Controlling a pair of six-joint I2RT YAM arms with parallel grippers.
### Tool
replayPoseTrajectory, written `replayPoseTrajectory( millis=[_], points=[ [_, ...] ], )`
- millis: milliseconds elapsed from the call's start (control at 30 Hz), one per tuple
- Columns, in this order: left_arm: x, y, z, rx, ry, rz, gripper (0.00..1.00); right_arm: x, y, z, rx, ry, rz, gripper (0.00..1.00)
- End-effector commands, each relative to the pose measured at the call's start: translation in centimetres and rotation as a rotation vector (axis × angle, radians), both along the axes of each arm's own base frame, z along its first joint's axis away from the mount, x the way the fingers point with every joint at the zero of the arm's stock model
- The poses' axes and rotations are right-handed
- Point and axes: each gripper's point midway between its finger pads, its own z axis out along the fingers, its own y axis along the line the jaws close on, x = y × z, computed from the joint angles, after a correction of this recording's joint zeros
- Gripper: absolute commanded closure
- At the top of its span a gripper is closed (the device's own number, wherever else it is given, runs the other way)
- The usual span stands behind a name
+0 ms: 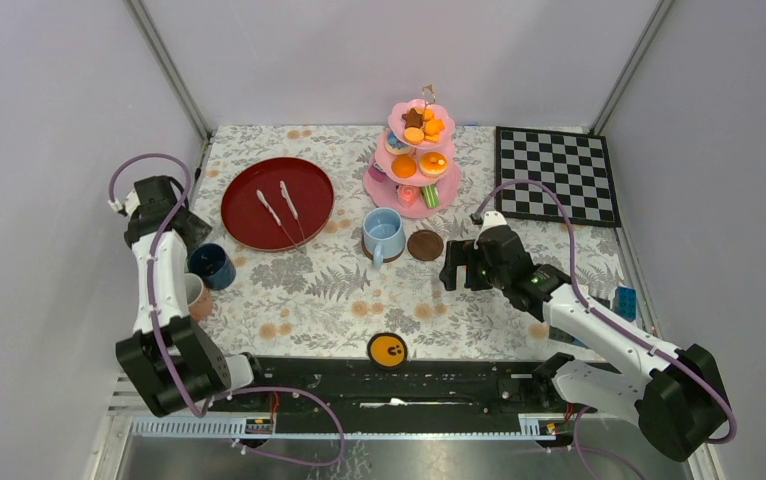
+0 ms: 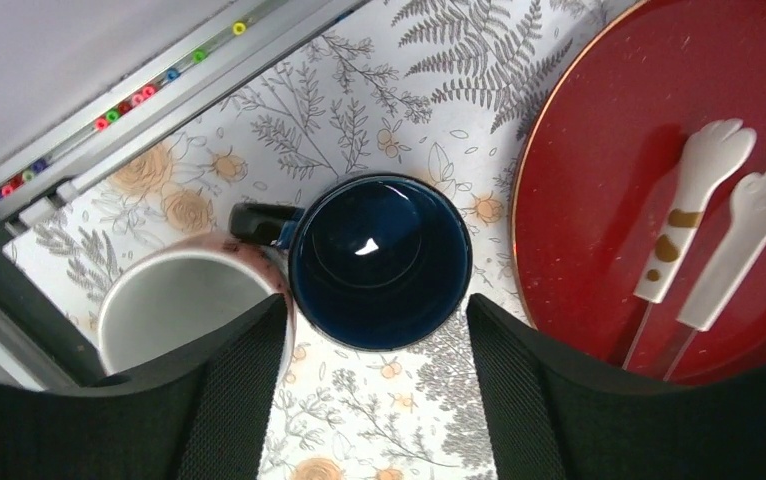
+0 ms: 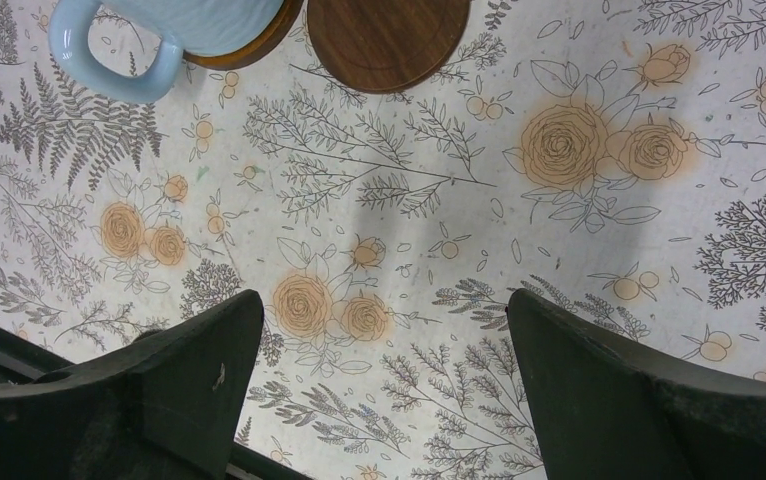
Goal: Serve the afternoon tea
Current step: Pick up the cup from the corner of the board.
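Note:
The pink cake stand, loaded with small pastries, stands at the back centre. A light-blue cup sits on a brown saucer, with a bare saucer beside it. The dark-blue cup stands upright at the left, touching the white cup. My left gripper is open, its fingers flanking the dark-blue cup's near side with gaps; the left finger overlaps the white cup's rim. My right gripper hangs open and empty over the tablecloth, near the bare saucer.
A red round tray with two white paw-handled utensils lies right of the dark-blue cup. A chessboard is at the back right, blue blocks at the right edge, and a yellow disc at the front edge.

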Motion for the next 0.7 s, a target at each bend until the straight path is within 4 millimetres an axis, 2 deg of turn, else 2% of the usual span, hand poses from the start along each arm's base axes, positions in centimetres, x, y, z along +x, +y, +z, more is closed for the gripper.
replayPoseTrajectory(
  millis=[0, 67, 133, 300, 333, 400, 433, 600, 667],
  points=[
    [3.3, 0.3, -0.2, 0.008, -0.052, -0.104, 0.36, 0.2, 0.2, 0.4, 0.013, -0.026, 0.021, 0.01],
    [4.1, 0.2, -0.1, 0.001, -0.079, -0.124, 0.37, 0.2, 0.1, 0.3, 0.008, -0.027, 0.012, 0.0],
    [4.7, 0.1, -0.5, -0.011, -0.075, -0.136, 0.34, 0.3, 0.0, 0.3, 0.006, -0.029, 0.009, 0.0],
    [5.7, -1.3, -3.1, -0.075, -0.024, -0.162, 0.3, 0.3, 0.0, 0.2, 0.002, -0.026, 0.01, 0.0],
    [5.5, -1.5, -3.9, -0.101, -0.013, -0.146, 0.33, 0.3, 0.1, 0.2, 0.001, -0.024, 0.011, 0.0],
    [5.5, -2.1, -5.1, -0.145, -0.001, -0.128, 0.46, 0.4, 0.1, 0.1, 0.001, -0.022, 0.01, 0.0],
    [5.6, -2.3, -5.6, -0.162, -0.005, -0.125, 0.48, 0.4, 0.0, 0.1, -0.002, -0.021, 0.009, 0.0],
    [6.1, -3.3, -8.4, -0.24, 0.024, -0.133, 0.48, 0.4, -0.1, 0.1, -0.008, -0.023, 0.003, 0.0],
    [6.0, -3.5, -9.5, -0.256, 0.053, -0.136, 0.5, 0.4, -0.2, 0.1, -0.011, -0.023, 0.001, 0.0]
  ],
)
